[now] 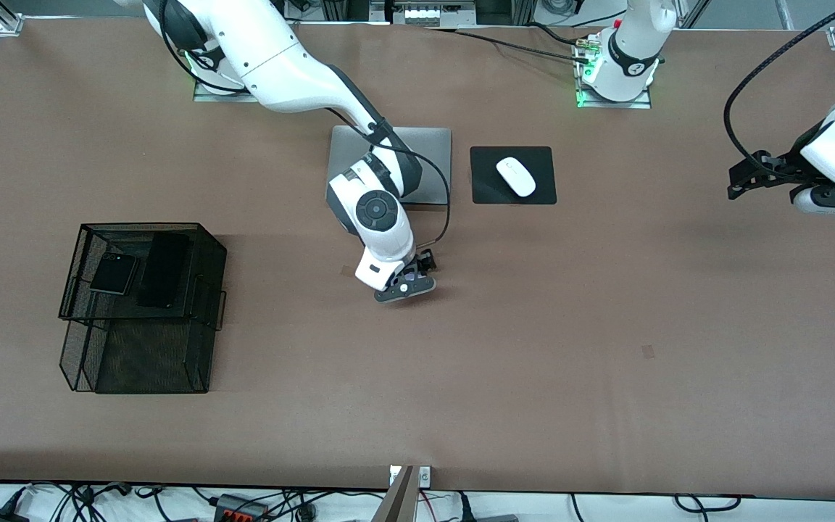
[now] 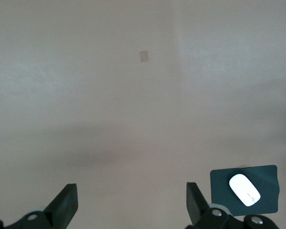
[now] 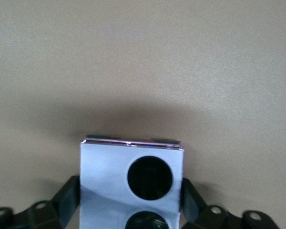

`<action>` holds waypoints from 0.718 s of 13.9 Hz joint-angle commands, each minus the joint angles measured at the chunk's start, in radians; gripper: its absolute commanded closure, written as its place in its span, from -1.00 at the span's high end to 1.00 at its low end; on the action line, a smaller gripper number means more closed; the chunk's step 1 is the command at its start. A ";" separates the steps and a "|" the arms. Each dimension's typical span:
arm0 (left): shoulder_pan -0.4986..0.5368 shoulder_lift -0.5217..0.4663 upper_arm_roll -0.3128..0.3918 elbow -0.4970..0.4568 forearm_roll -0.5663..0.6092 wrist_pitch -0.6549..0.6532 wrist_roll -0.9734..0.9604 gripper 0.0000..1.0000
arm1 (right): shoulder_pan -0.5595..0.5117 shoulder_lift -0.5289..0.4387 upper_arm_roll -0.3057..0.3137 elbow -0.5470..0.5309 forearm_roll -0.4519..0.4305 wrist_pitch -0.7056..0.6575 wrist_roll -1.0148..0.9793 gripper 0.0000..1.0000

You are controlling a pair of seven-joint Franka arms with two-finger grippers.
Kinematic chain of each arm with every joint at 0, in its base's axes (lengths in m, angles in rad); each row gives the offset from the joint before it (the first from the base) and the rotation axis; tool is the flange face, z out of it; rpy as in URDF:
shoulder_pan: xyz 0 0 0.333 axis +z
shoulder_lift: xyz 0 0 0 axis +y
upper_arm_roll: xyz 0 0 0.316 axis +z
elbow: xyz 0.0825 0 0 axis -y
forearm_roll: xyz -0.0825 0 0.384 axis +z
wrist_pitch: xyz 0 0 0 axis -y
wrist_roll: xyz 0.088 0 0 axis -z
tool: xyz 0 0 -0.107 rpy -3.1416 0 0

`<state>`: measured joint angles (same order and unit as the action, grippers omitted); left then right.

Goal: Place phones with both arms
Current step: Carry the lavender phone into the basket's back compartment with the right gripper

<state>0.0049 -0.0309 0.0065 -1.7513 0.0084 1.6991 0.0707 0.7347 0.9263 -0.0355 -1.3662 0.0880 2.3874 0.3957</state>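
Observation:
A pale lilac-white flip phone (image 3: 105, 176) with two black round lenses sits between my right gripper's fingers, which do not yet press on its two sides. That right gripper (image 1: 409, 279) is low over the middle of the table, nearer to the front camera than the laptop, and the arm hides the phone from the front view. A small black flip phone (image 1: 113, 273) and a long slim black phone (image 1: 164, 270) lie side by side in the top tier of a black wire basket (image 1: 77, 341). My left gripper (image 2: 132, 191) hangs open and empty over bare table at the left arm's end (image 1: 747, 177), waiting.
A silver laptop (image 1: 433, 156) lies closed under the right arm. Beside it a white mouse (image 1: 516, 175) rests on a black pad (image 1: 486, 188), also seen as mouse (image 2: 244, 189) in the left wrist view. The basket's lower tier sticks out toward the front camera.

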 commanded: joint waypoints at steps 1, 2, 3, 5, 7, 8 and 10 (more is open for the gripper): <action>0.020 -0.007 -0.028 0.001 0.007 -0.010 0.012 1.00 | 0.008 0.014 -0.012 0.025 0.012 -0.023 0.003 -0.69; 0.020 -0.007 -0.026 0.004 0.007 -0.010 0.012 1.00 | -0.001 -0.001 -0.014 0.030 0.012 -0.049 0.002 -0.76; 0.020 -0.006 -0.026 0.013 0.007 -0.015 0.014 1.00 | -0.008 -0.023 -0.020 0.053 0.012 -0.097 0.005 -0.77; 0.020 -0.006 -0.026 0.013 0.007 -0.015 0.017 1.00 | -0.031 -0.061 -0.079 0.128 0.015 -0.241 0.006 -0.79; 0.018 -0.006 -0.026 0.013 0.007 -0.015 0.017 1.00 | -0.098 -0.083 -0.132 0.209 0.015 -0.383 -0.001 -0.79; 0.018 -0.006 -0.028 0.013 0.007 -0.015 0.014 1.00 | -0.147 -0.083 -0.144 0.241 0.012 -0.427 -0.006 -0.79; 0.013 -0.004 -0.028 0.016 -0.004 -0.015 0.015 1.00 | -0.222 -0.084 -0.175 0.257 0.009 -0.467 -0.030 -0.79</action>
<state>0.0107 -0.0310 -0.0094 -1.7481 0.0082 1.6991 0.0707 0.5833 0.8303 -0.2039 -1.1404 0.0891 1.9667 0.3870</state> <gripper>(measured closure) 0.000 0.159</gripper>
